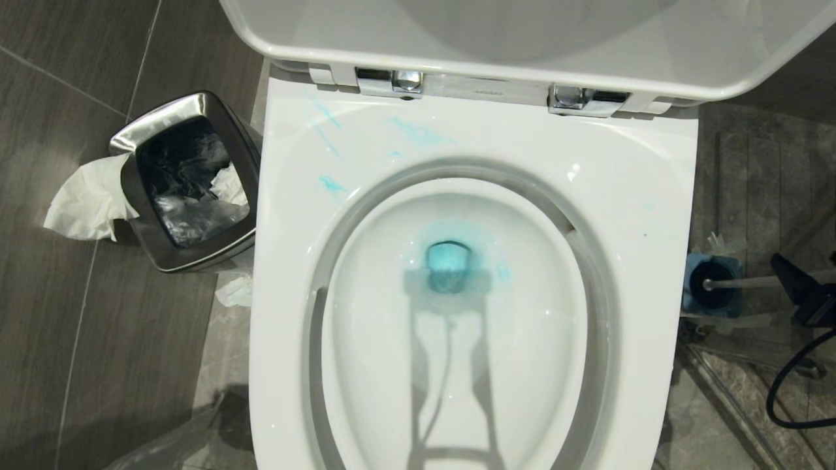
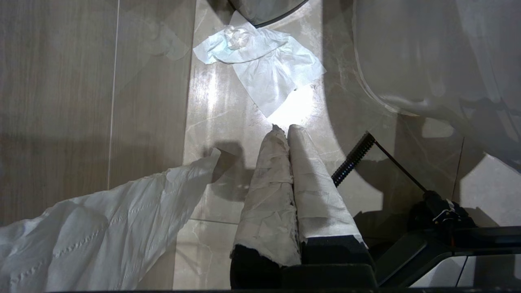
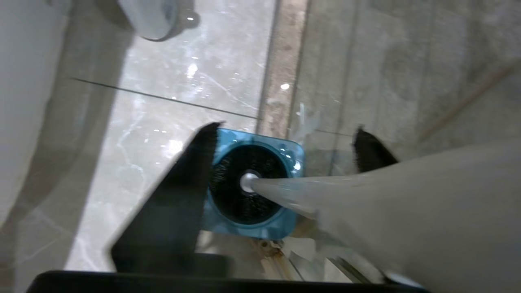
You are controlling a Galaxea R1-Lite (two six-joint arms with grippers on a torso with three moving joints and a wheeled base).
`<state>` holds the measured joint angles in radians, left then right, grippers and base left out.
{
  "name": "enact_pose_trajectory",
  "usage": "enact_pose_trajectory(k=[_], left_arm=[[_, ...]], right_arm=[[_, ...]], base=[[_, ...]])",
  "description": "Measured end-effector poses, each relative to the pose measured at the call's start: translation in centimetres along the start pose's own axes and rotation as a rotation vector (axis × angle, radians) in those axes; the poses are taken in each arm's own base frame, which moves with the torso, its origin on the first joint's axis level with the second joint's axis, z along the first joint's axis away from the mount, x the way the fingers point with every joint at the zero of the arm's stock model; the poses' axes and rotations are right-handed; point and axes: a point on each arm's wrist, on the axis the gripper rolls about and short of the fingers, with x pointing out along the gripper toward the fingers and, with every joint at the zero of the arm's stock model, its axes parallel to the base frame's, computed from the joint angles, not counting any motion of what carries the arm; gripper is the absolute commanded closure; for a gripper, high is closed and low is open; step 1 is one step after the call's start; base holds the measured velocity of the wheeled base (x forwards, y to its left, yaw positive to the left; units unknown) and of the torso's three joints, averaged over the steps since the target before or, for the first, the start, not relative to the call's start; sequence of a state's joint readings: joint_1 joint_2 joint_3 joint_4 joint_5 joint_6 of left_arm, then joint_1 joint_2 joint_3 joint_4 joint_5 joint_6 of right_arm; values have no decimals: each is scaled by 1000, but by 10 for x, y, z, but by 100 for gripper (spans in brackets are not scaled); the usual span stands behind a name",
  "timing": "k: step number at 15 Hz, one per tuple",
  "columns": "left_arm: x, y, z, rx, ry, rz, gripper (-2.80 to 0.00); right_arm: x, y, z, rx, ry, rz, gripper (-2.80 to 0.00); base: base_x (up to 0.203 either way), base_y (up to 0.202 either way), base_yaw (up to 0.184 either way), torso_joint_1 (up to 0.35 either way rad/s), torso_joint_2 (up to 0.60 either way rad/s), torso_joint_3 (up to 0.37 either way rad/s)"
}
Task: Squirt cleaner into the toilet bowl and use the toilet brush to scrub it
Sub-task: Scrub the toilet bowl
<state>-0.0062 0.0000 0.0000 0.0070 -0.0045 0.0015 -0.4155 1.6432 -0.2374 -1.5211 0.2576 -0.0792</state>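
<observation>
Right gripper spread around toilet brush handle.
At nine o'clock of toilet bowl: steel bin, tissue. Left gripper pressed together. No legible writing.

The left claw is pointing down at the floor, its two fingers, wrapped in white material, pressing together side by side with no gap. A crumpled white tissue is lying on the pale marble tile just beyond the fingertips, toward twelve o'clock. A larger sheet of white paper is hanging above the floor toward eight o'clock. The curved white wall of the toilet bowl is rising toward two o'clock.
</observation>
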Motion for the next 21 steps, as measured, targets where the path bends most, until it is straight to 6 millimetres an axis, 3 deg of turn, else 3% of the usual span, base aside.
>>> enact_pose_trajectory(k=[6,15,21], left_arm=[[0,0,0,0,0,0,0],[0,0,0,0,0,0,0],[0,0,0,0,0,0,0]], right_arm=[[6,5,5,-65,-30,26,0],[-1,6,3,-112,-12,27,0],[-11,7,20,-121,-84,22,0]], base=[[0,0,0,0,0,0],[0,0,0,0,0,0],[0,0,0,0,0,0]])
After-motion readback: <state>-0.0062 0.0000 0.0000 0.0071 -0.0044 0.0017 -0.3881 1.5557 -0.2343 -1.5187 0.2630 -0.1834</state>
